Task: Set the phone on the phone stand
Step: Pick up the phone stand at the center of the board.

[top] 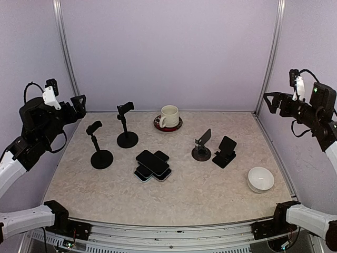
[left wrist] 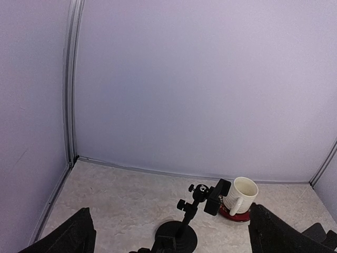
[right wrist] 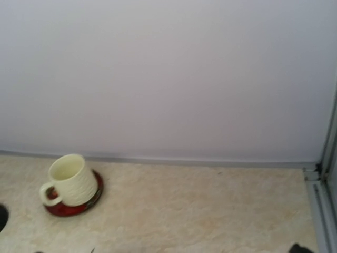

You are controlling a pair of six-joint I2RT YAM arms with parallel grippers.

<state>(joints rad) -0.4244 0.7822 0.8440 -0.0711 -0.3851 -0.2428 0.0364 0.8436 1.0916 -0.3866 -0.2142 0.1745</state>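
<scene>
From above, the left gripper (top: 79,103) hangs high over the left edge of the surface (top: 210,203), and the right gripper (top: 271,100) hangs high over the far right corner. Neither one holds anything. A stack of phones (top: 152,164) lies flat near the middle of the surface, the top one set crosswise on the others. To its left stand the near tall stand (top: 101,153) and, further back, the far tall stand (top: 127,132). To its right are the round-based stand (top: 201,147) and, just beside that, the folding stand (top: 225,152). All four stands are bare. A cream mug (top: 169,116) sits on a red coaster (top: 167,125) at the back, and a white bowl (top: 260,179) rests near the right front.

In the left wrist view, the gripper's dark fingers (left wrist: 76,234) sit in the two lower corners, spread wide with nothing between them. Beyond them are the far tall stand and the mug.

The right wrist view shows only the mug on its coaster and bare surface. Only a dark speck shows at the bottom edge, so this view cannot confirm how that gripper's jaws stand.
</scene>
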